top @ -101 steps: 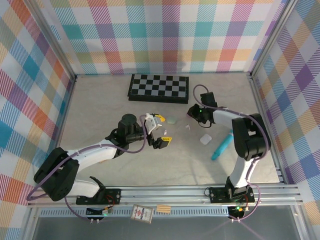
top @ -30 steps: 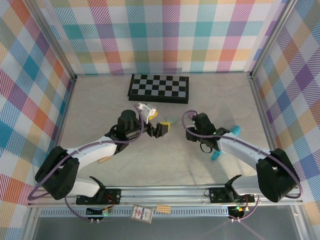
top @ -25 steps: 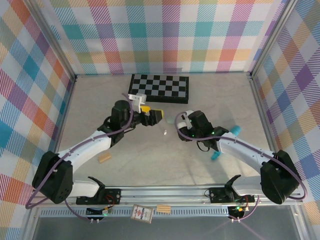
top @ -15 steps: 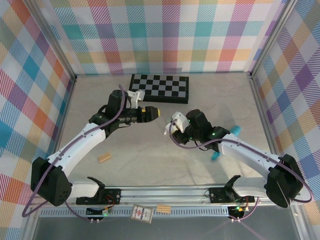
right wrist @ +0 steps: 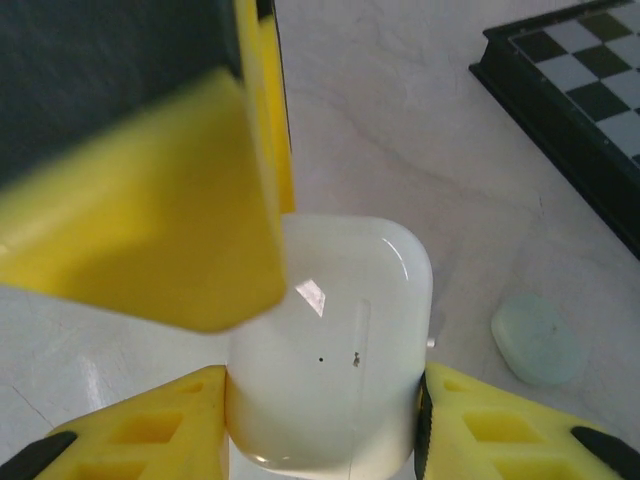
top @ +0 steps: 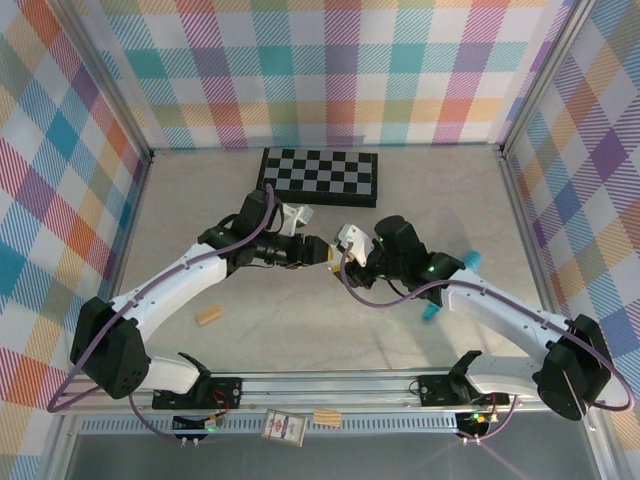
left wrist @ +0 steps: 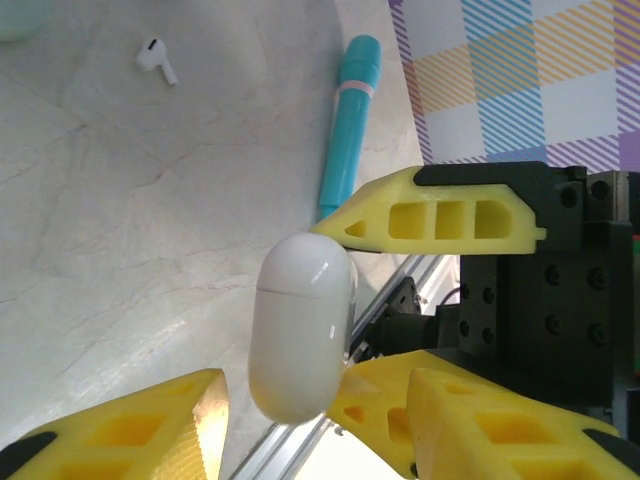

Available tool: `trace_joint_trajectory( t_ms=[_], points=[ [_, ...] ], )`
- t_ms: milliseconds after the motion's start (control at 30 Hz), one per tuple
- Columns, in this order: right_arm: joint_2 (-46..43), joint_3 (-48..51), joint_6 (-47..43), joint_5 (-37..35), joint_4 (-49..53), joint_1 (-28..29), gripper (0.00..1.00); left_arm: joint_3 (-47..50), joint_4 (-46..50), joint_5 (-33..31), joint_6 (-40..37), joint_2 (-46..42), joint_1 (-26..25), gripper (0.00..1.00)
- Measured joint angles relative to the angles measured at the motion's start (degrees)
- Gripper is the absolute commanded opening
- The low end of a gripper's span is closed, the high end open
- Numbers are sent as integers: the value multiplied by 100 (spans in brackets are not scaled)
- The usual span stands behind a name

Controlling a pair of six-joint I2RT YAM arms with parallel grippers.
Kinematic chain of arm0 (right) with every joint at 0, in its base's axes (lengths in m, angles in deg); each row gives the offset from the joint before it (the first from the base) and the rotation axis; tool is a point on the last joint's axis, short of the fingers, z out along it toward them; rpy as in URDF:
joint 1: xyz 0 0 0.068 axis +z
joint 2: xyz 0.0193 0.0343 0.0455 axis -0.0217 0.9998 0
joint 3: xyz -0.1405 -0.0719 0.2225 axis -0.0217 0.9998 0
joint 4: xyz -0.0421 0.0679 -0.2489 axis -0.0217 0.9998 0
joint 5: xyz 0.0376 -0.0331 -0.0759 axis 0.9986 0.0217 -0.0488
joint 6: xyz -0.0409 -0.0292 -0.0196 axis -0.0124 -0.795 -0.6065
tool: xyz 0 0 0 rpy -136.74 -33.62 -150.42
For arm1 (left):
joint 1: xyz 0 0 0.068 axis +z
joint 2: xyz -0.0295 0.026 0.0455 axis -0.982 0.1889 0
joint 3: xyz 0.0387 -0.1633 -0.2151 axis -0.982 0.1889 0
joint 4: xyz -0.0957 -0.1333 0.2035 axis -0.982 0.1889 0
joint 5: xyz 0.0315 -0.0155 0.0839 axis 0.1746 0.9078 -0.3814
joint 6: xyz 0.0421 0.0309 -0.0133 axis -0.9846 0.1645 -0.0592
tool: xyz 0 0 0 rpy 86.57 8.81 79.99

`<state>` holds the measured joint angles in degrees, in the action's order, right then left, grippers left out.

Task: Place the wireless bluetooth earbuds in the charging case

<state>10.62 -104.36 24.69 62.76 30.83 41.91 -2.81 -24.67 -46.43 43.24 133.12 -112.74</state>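
From above, the two arms reach in and meet over the middle of the table (top: 300, 340). Checked walls and metal posts close it in on three sides. A metal rail (top: 400, 382) runs along the bottom of the frame. There is lots of bare table at the left and the lower middle. The chessboard (top: 318, 176) lies at the top middle, close to the back wall and apart from the arms' tips. A small tan block (top: 209, 316) lies alone at the lower left. The teal stick (top: 470, 261) lies at the right, partly under the right arm.

The right wrist camera is very close up. The right gripper (right wrist: 325, 415) is clamped on the white case (right wrist: 330, 340), with one yellow finger pressed on each side. A big yellow finger of the other arm sits at the upper left, just beside the case. A pale green case (right wrist: 538, 340) lies on the table at the lower right. A corner of the chessboard is at the upper right.

The left wrist camera sees the white case from its narrow side, in the lower middle. The left gripper (left wrist: 315, 420) has a finger at each side of it, very near. I cannot tell if they squeeze it. One white earbud (left wrist: 158, 60) lies on the table at the upper left, well apart from the case. The teal stick runs down from the top middle.
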Motion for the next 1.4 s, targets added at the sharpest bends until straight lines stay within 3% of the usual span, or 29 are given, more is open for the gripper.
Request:
trace_joint_trajectory(
  t_ms=[67, 333, 533, 633, 833, 933, 1233, 1400],
  points=[
    [-68, 17, 22, 68, -116, 0, 44, 0, -83, 81, 50, 28, -9, 45],
    [-160, 31, 59, 251, -260, -7, 46, 28, -450, 251, 238, 61, -68, 16],
    [-236, 39, 201, 247, -295, -9, 70, 87, -599, 256, -9, -2, -79, 9],
    [-511, 162, 363, 481, -389, -138, 72, 461, -1029, 212, -372, -317, -79, 7],
    [-1364, 774, 1694, 1700, -1329, -1119, 72, 1976, -3257, 192, -994, -1237, -81, 6],
    [-1528, 896, 2415, 2192, -1764, -1495, 72, 2441, -4566, 234, -1034, -1241, -81, 9],
    [-1178, 896, 3705, 3311, -2686, -1550, 63, 2702, -8107, 573, -575, -579, -125, 10],
    [-946, 890, 3950, 3604, -2953, -1545, 52, 2702, -8859, 789, -330, -306, -208, 10]
  ],
)
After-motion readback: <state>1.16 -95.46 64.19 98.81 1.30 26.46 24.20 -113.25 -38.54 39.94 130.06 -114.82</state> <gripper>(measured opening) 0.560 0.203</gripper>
